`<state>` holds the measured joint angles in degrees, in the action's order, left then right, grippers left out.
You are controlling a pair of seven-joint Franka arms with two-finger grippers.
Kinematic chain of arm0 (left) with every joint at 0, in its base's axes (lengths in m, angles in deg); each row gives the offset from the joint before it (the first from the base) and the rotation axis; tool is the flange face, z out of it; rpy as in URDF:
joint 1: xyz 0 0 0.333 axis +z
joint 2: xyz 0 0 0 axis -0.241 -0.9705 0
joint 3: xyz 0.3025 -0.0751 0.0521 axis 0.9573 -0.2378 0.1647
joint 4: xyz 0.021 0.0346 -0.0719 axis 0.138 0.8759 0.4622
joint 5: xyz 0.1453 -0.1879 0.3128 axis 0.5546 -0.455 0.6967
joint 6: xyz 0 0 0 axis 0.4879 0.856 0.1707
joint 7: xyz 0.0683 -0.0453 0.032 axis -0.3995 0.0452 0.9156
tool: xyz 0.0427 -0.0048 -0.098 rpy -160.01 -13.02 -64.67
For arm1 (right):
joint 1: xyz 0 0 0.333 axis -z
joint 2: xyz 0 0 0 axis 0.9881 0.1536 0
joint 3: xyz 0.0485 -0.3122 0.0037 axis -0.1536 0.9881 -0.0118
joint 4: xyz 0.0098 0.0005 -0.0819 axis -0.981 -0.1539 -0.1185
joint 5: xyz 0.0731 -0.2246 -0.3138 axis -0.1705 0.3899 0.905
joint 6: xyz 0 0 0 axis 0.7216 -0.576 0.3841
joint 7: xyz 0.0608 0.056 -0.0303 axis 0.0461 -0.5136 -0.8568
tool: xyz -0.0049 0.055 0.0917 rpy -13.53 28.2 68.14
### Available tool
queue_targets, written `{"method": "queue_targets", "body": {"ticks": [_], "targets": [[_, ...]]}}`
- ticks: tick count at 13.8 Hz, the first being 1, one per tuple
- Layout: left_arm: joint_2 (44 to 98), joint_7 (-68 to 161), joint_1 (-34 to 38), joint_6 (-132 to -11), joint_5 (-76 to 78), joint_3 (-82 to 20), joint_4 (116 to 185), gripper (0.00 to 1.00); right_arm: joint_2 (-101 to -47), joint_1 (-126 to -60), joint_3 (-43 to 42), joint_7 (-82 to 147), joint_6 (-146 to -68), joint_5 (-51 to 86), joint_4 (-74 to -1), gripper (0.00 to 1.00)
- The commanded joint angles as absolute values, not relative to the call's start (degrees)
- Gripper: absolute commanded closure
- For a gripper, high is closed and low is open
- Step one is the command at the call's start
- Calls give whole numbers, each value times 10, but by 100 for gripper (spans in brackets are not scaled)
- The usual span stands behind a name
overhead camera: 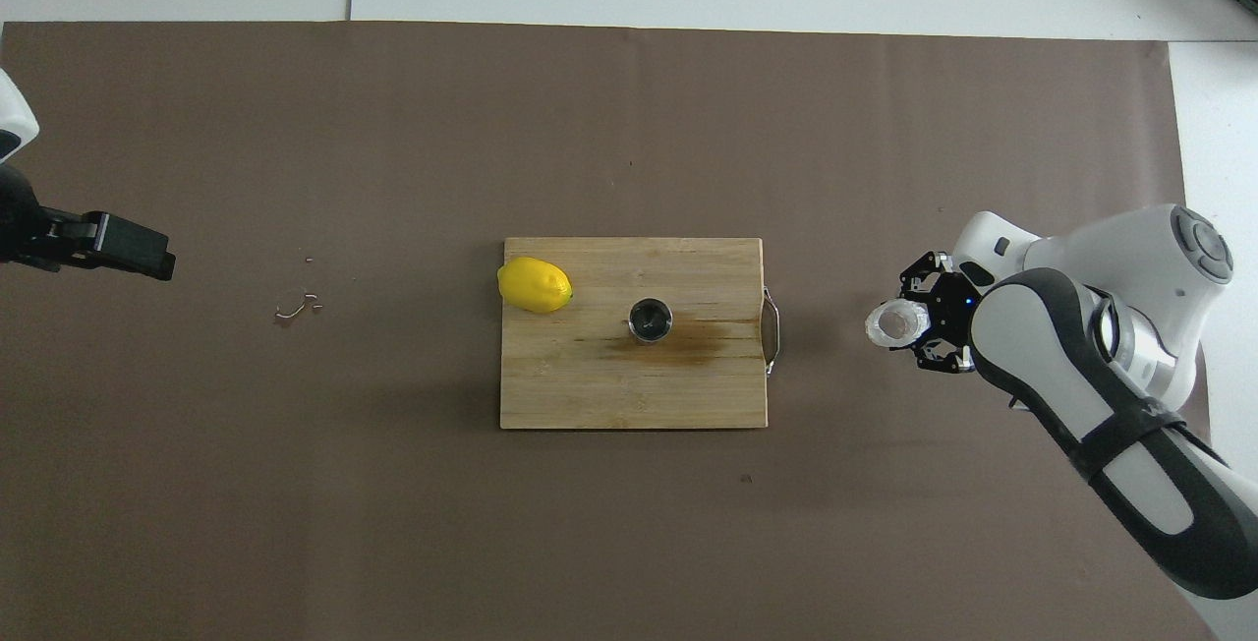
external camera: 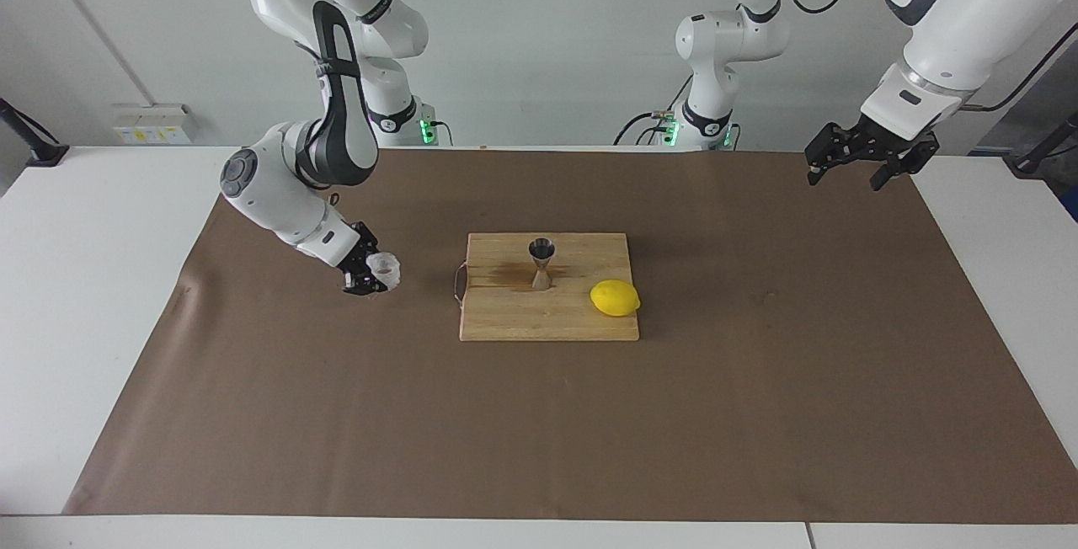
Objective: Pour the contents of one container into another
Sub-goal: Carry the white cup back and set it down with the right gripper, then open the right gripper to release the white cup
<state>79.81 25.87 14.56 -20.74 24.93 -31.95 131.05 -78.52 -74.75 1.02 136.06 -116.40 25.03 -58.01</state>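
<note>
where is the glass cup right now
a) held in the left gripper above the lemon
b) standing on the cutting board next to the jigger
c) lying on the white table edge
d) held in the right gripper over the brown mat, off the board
d: the right gripper is shut on the glass cup over the brown mat, clear of the cutting board toward the right arm's end.

The right arm reaches out bent at the elbow, its forearm sloping down, and its hand (external camera: 375, 273) hangs low over the table toward that arm's own end, fingers clamped on a small glass cup (external camera: 385, 268). The left arm waits raised at its own end, its hand (external camera: 861, 157) spread wide and holding nothing.
</note>
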Motion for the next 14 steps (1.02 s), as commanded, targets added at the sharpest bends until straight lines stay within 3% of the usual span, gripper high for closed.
{"method": "queue_targets", "body": {"ticks": [1,4,5,6,7,8,14], "targets": [[803,256,148,-214,242,-320,1320,0,-768,-726,1,1408,-1185,234,-583,100],[802,256,148,-214,242,-320,1320,0,-763,-715,1,1417,-1184,234,-584,98],[802,256,148,-214,242,-320,1320,0,-763,-715,2,1416,-1181,234,-584,88],[802,256,148,-214,242,-320,1320,0,-764,-715,2,1411,-1175,234,-584,53],[802,256,148,-213,242,-320,1320,0,-764,-715,3,1411,-1172,234,-584,5],[802,256,148,-213,242,-320,1319,0,-767,-714,3,1410,-1167,234,-584,0],[802,254,147,-214,242,-320,1318,0,-841,-679,6,1349,-1137,238,-578,0]]}}
